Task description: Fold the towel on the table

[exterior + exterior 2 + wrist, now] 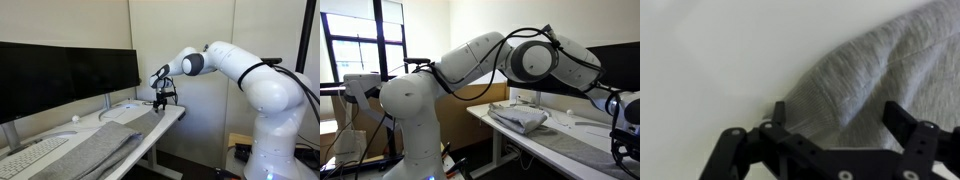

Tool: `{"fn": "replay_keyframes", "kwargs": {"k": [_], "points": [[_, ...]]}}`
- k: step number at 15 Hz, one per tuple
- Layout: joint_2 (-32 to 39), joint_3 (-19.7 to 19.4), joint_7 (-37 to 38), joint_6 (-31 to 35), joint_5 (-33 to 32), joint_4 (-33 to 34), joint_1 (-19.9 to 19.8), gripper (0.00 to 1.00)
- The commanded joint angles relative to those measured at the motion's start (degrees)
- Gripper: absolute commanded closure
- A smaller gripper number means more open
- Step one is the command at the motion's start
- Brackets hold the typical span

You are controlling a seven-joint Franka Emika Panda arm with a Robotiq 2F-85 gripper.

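Robot claw poised at the towel's edge: the black two-fingered claw (pixel 836 112) stands released, jaws wide and gripping nothing. It straddles the curved border of the large grey-brown fuzzy towel (pixel 880 70). The cloth fills the wrist view from 12 to 4 o'clock, and the bare long white tabletop (pixel 700 50) takes the 9 o'clock side. Whether the fingertips touch the cloth cannot be told.

In both exterior views the towel lies along the tabletop. In an exterior view (pixel 525 118) one end is heaped in soft layers, which suggests at best a rough first doubling. The edges look unsquared, so a clean fold appears not yet made.

In an exterior view the towel (pixel 95 148) runs out of frame at 6 o'clock, hiding its full length. A white keyboard (pixel 35 155) lies at its 9 o'clock, with black flat monitors (pixel 60 70) beyond at 11 o'clock. The bulky white robot arm (pixel 470 60) blocks much of the scene, and the number of cloth layers cannot be made out.
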Motion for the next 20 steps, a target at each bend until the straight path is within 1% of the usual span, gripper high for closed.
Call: {"fn": "replay_keyframes", "kwargs": {"k": [1, 3, 4, 5, 7, 9, 10, 16, 18, 20], "points": [[0.89, 0.26, -0.26, 0.72, 0.46, 0.4, -0.49, 0.0], [1.28, 0.19, -0.17, 0.56, 0.43, 0.6, -0.5, 0.0], [1.52, 0.01, -0.15, 0.1, 0.17, 0.77, -0.4, 0.06], [1.61, -0.04, -0.25, 0.07, 0.11, 0.81, -0.38, 0.27], [1.74, -0.08, 0.14, 0.33, 0.23, 0.93, -0.23, 0.32], [1.76, -0.13, 0.16, 0.2, 0.27, 1.11, -0.23, 0.44], [1.82, -0.17, 0.21, 0.17, 0.26, 1.19, -0.18, 0.52], [1.42, 0.0, 0.41, 0.45, 0.23, 0.83, 0.14, 0.9], [1.07, 0.01, 0.62, 0.94, 0.25, 0.3, 0.34, 0.97], [0.46, -0.07, 0.8, 1.86, 0.23, -0.78, 0.65, 0.93]]}}
